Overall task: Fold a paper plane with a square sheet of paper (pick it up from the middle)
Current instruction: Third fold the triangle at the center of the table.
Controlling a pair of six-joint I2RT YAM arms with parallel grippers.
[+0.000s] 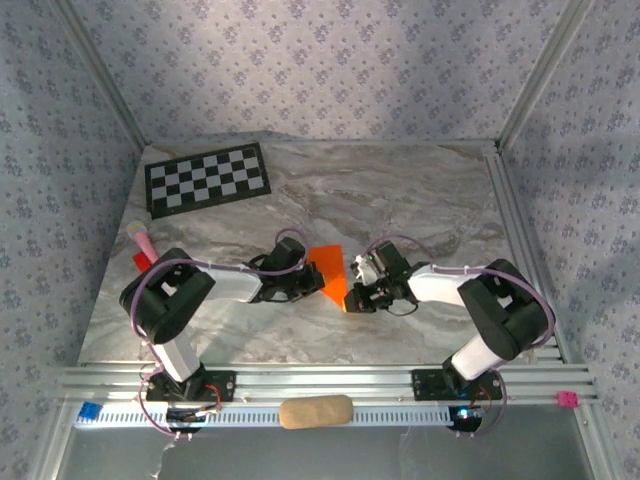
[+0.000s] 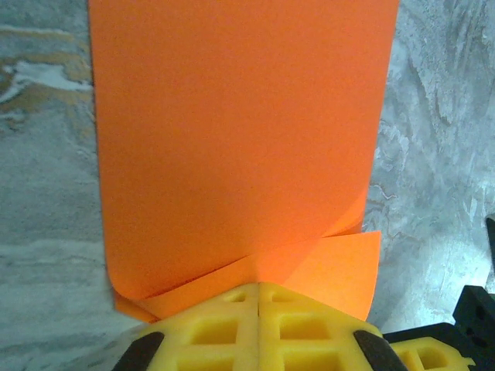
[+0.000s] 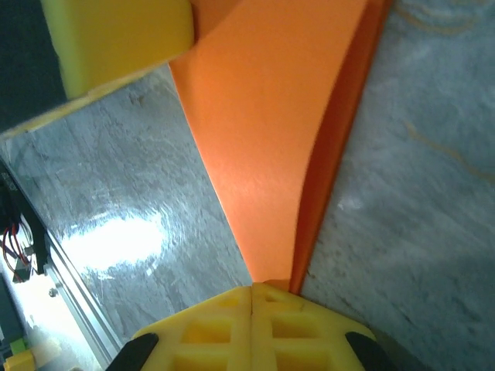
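- I have both pincers clamped on the square sheet of paper [image 1: 328,268]. The left gripper [image 2: 257,305] pinches its folded edge and the right gripper [image 3: 253,297] its narrow end, likely to pin the layers for creasing.
- It is mid-table between the arms, its long axis running near-to-far and tapering toward the bases.

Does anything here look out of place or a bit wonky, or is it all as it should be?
Nothing is spilled or broken. The orange paper, pinched by the left gripper and the right gripper, is half folded, and its layers gape beside the left gripper. The checkerboard sheet lies slightly crooked on the table.
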